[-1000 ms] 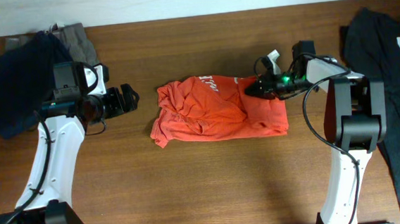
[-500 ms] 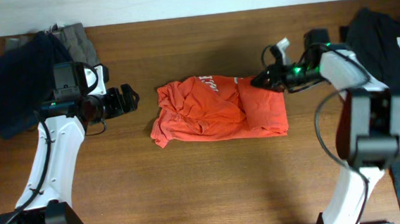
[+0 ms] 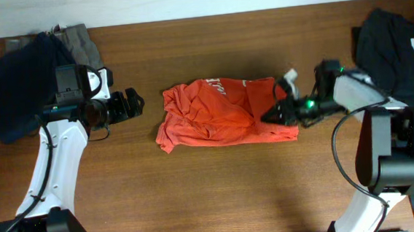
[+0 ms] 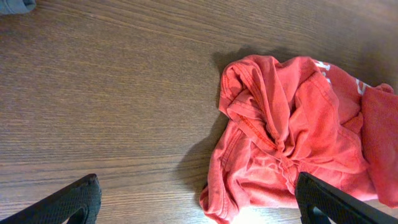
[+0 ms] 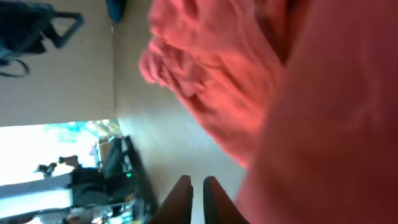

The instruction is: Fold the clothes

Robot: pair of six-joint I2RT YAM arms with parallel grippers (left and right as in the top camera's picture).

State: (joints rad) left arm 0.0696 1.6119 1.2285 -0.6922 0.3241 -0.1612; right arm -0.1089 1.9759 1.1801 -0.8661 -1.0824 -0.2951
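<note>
The right pincer [image 3: 270,116], fingers all but closed, sits at the right edge of the orange shirt [image 3: 214,119]; whether it nips cloth is unclear. The left pincer [image 3: 134,104] gapes wide and empty. The crumpled shirt lies just ahead of it on the table [image 3: 220,195], not touching.

Overhead looks down; wrist views — close, low — share the T-shirt [image 3: 225,113].

Robotics lab bench, wooden table [image 3: 220,203], white left arm [image 3: 48,160], right arm [image 3: 358,186]
</note>
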